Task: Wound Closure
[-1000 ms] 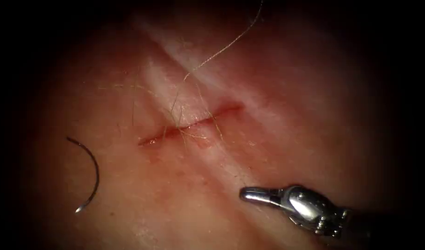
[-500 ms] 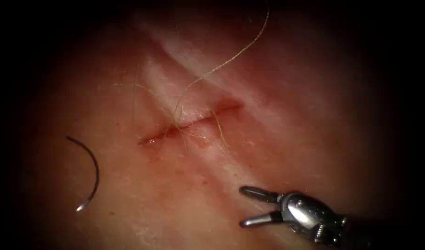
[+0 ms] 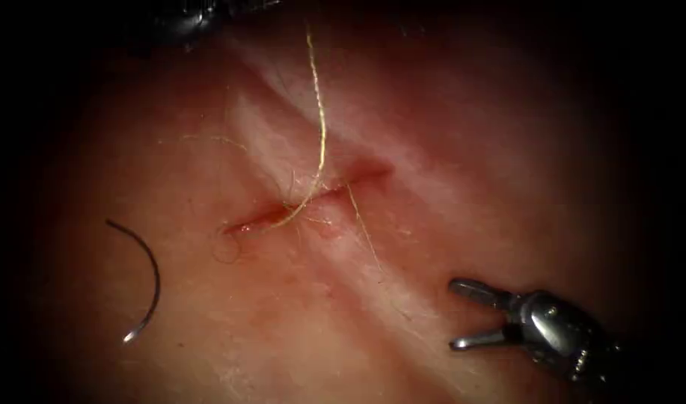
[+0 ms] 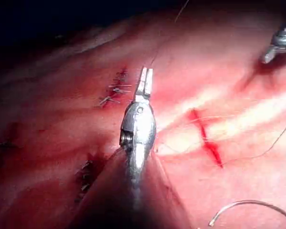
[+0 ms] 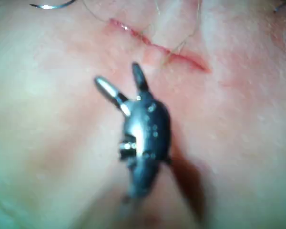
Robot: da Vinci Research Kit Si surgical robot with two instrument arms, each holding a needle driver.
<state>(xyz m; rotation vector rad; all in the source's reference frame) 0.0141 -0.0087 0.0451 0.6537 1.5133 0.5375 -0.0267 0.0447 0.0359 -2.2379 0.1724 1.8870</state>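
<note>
Changing since a second ago: right tool (image 3: pixel 462 314) fingers spread, empty, withdrawn rightward; left tool (image 4: pixel 144 81) fingers pressed on thread (image 3: pixel 318 112), now slack above cut (image 3: pixel 305 200); needle (image 3: pixel 144 280) loose, left.

The cut (image 3: pixel 307 198) runs across the middle of the tissue (image 3: pixel 462 135). The needle (image 3: pixel 143 278) lies loose on the tissue, well left of it. Thread (image 3: pixel 319 112) rises from the cut toward the far side. My right tool (image 3: pixel 456 314), jaws apart and holding nothing, sits near and right.
</note>
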